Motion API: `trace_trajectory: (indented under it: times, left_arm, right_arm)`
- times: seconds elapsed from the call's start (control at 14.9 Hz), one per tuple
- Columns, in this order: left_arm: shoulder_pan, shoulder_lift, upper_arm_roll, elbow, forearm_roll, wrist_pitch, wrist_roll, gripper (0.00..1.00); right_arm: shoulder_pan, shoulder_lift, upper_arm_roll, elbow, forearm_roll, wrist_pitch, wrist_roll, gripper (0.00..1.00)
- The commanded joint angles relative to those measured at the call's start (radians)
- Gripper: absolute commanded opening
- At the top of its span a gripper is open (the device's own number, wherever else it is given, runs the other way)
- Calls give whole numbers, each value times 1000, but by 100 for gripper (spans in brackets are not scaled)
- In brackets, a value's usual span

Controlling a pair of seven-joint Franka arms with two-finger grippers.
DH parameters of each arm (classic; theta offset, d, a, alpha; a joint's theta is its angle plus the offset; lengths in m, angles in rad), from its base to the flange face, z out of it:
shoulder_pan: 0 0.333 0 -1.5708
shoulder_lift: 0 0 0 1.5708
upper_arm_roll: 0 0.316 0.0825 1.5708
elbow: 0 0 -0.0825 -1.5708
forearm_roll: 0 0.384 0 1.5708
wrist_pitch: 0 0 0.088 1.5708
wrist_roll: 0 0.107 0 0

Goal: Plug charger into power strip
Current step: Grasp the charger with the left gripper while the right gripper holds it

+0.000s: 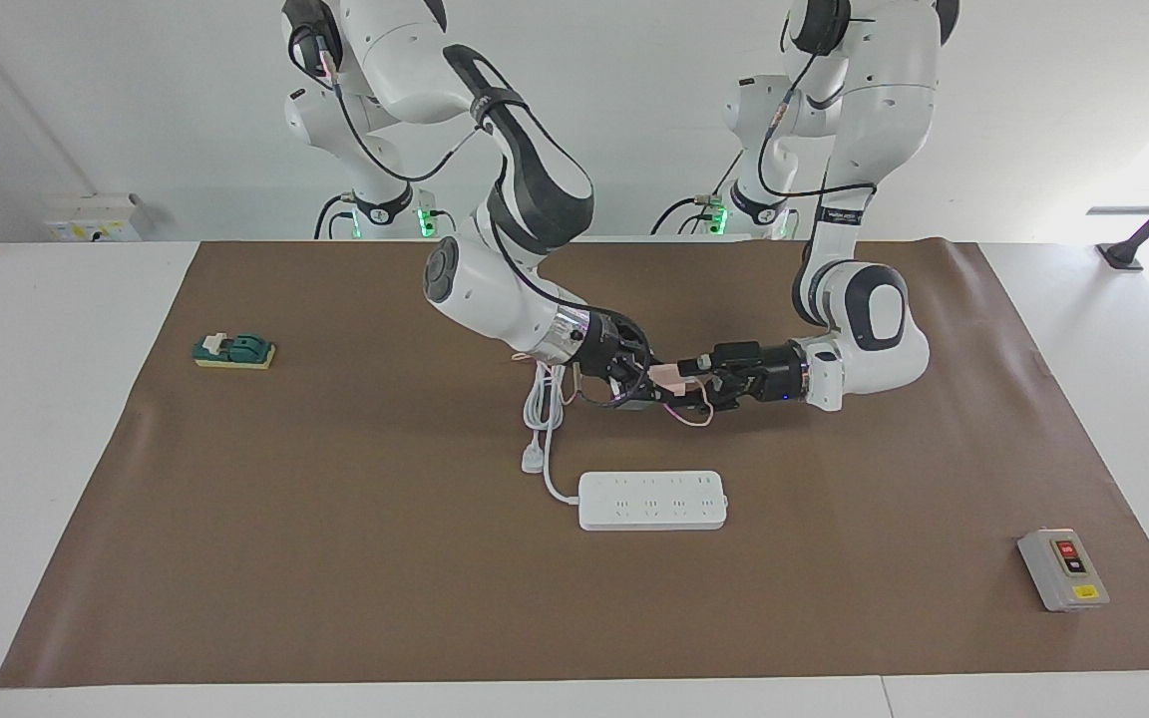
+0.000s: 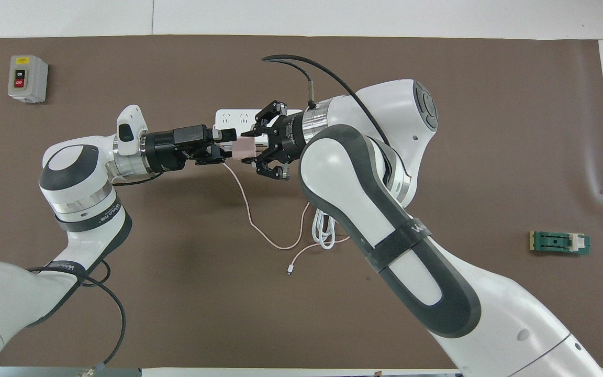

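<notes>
The pale pink charger hangs in the air over the mat, a little nearer the robots than the power strip. My right gripper is shut on it. Facing it, my left gripper stands open, its fingertips reaching the charger's free end; whether they touch it I cannot tell. The thin pink cable droops from the charger down to the mat. The white power strip lies flat on the mat, partly covered in the overhead view.
The strip's thick white cord lies coiled under the right arm, its round plug beside the strip. A grey switch box sits toward the left arm's end. A small green block lies toward the right arm's end.
</notes>
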Motion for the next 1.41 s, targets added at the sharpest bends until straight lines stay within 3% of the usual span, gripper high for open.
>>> trace_trajectory:
  times: [0.0,0.34,0.4,0.74,0.8,0.94,1.27,1.34]
  left_arm:
    - [-10,15,8,17,-15,5,5,97]
    - [-11,13,9,18,-11,10,7,89]
    - [-11,13,11,18,-3,11,10,79]
    - [-13,12,14,21,11,19,16,58]
    - [-11,10,14,27,40,28,16,46]
    - [-5,9,14,42,68,39,16,0]
    - [3,4,14,65,108,33,16,0]
    - [3,4,15,67,109,34,15,0]
  right_arm:
    - [1,12,-1,18,16,6,15,0]
    - [1,12,-1,17,16,6,15,0]
    - [1,12,-1,17,16,6,15,0]
    - [-3,12,-1,17,16,6,15,0]
    - [-3,12,-1,17,16,5,15,0]
    - [-3,12,-1,17,16,5,15,0]
    - [-7,12,-2,17,18,1,15,0]
    - [-13,12,-2,15,13,-8,24,28]
